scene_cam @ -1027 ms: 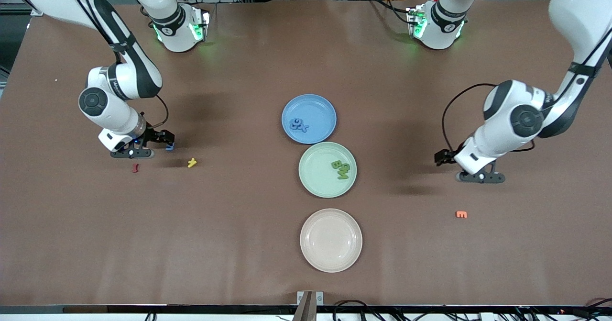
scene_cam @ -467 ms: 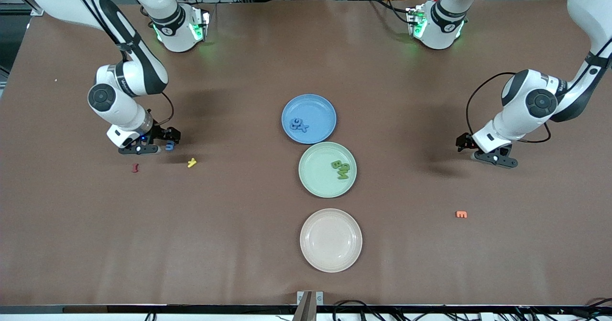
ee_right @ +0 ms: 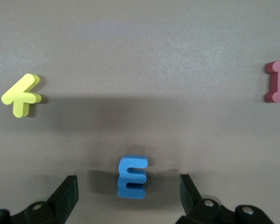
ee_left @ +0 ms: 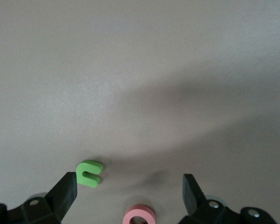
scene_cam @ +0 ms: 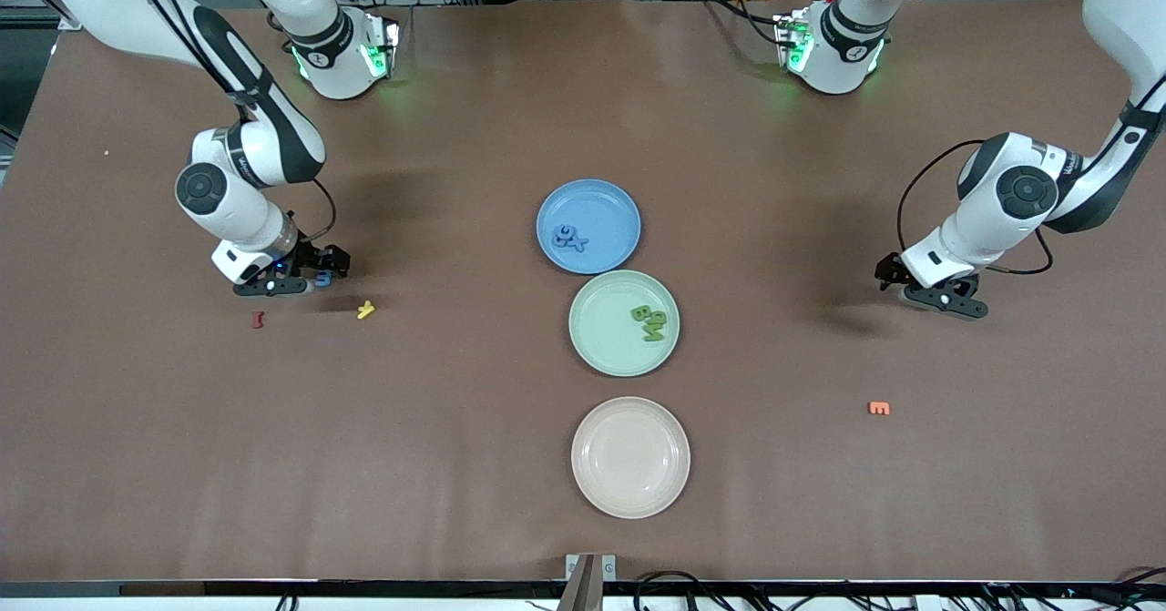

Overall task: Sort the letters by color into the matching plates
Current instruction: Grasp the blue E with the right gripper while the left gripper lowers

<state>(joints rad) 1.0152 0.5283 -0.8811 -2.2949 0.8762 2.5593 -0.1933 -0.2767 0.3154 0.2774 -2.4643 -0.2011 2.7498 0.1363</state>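
Brown worktop [scene_cam: 455,465] offers little grip, so the right gripper [ee_right: 129,198], wide around the blue letter [ee_right: 132,176], may push it aside (left gripper [ee_left: 129,198] comes down, wide too).

From the front, my bench [scene_cam: 455,465] is evenly and fairly brightly lit from above, with no glare on its matte brown cover, and each of my arms throws a soft, blurred shadow onto it toward the middle of the bench. My wrist views are dimmer and greyer, each crossed by a broad diffuse shadow band, and the blue letter [ee_right: 132,177] casts only a faint smudge beside itself. In both, my own fingertips [ee_right: 65,196] at the frame's edge look slightly soft.
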